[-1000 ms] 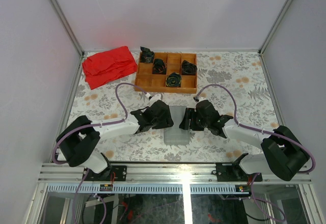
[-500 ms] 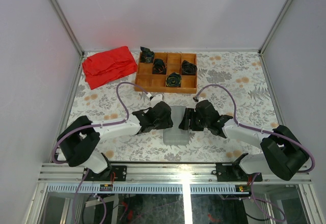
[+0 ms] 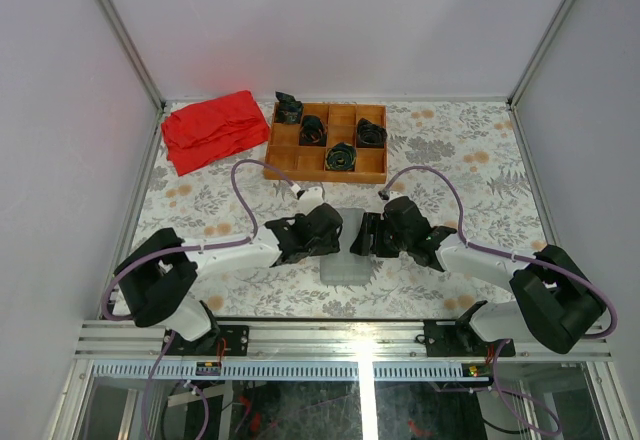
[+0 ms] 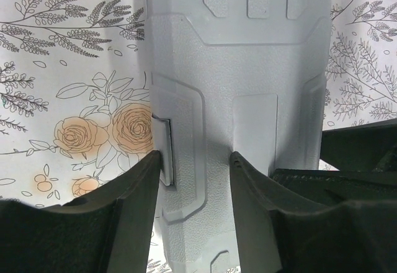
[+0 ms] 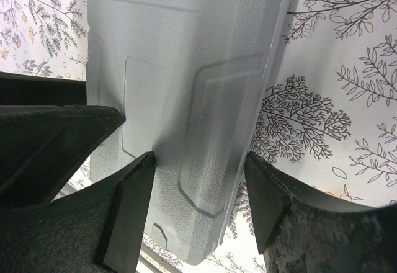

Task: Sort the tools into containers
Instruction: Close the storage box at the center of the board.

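Light: bright, even, diffuse; walls [image 3: 320, 30] wash pale.
Glare: white hot spot on the metal rail [image 3: 365, 332] at the near edge.
Shadows: soft, faint beneath the arms [image 3: 235, 250].
Focus: grey case [image 4: 248, 68] texture crisp in both wrist views; black fingers [image 4: 139, 217] underexposed, slightly soft.

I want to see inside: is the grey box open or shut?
Shut. The grey box lies flat, only its moulded outer shell showing.

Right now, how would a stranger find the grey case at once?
On the flowered table, look toward the near edge, between the left gripper and the right gripper. The grey case lies closed there: pale plastic, unlike the wooden tray behind.
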### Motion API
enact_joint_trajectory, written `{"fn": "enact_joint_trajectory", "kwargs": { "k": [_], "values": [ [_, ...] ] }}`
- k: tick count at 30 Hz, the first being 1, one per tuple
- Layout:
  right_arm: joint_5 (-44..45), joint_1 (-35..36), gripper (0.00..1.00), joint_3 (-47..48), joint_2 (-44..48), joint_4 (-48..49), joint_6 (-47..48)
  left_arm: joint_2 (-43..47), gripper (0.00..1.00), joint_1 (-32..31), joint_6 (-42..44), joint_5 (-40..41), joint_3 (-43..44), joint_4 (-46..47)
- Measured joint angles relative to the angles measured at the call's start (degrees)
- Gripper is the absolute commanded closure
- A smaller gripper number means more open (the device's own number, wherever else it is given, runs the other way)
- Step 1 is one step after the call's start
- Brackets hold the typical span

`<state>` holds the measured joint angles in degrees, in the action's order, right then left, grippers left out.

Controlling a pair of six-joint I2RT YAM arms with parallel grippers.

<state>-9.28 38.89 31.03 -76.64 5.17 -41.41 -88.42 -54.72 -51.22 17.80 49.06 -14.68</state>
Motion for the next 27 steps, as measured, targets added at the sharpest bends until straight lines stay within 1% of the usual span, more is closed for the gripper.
{"fn": "enact_joint_trajectory", "kwargs": {
  "k": [3,4,6,7,8,10,13,15,18,22,23,27],
  "values": [
    [-0.2,0.0,0.35,-0.2,0.0,0.4,0.0,0.0,0.80,-0.5,0.0,1.0,0.0,-0.1],
    [-0.2,0.0,0.35,-0.2,0.0,0.4,0.0,0.0,0.81,-0.6,0.1,1.3,0.0,-0.1],
    [-0.2,0.0,0.35,-0.2,0.0,0.4,0.0,0.0,0.81,-0.8,0.1,1.6,0.0,-0.1],
    [-0.2,0.0,0.34,-0.2,0.0,0.4,0.0,0.1,0.79,-0.9,0.1,1.7,0.0,-0.1],
    [-0.2,0.0,0.34,-0.2,0.0,0.4,0.0,0.1,0.76,-0.9,0.1,1.8,0.0,-0.1],
    [0.0,0.0,0.32,0.0,0.1,-0.1,0.1,0.3,0.67,-0.9,0.3,2.0,0.0,-0.3],
    [1.5,0.3,0.30,1.4,1.0,-3.3,1.1,1.3,0.50,-1.2,1.3,3.6,0.2,-2.3],
    [4.0,0.3,0.29,3.5,2.1,-7.4,2.6,2.8,0.43,-1.2,2.7,5.5,0.4,-5.7],
    [7.8,0.3,0.27,7.6,4.8,-12.5,5.1,5.3,0.36,-1.2,4.3,8.0,1.1,-9.9],
    [13.1,0.3,0.24,13.1,10.3,-16.9,8.8,11.5,0.24,-1.2,7.3,11.6,2.8,-13.0],
    [14.5,0.3,0.20,13.8,12.0,-17.4,9.8,13.6,0.21,-1.2,7.9,12.3,3.0,-13.2],
    [19.3,0.3,0.14,14.4,20.2,-20.1,13.0,22.3,0.07,-1.2,10.7,15.1,3.4,-13.7]
  ]
}}
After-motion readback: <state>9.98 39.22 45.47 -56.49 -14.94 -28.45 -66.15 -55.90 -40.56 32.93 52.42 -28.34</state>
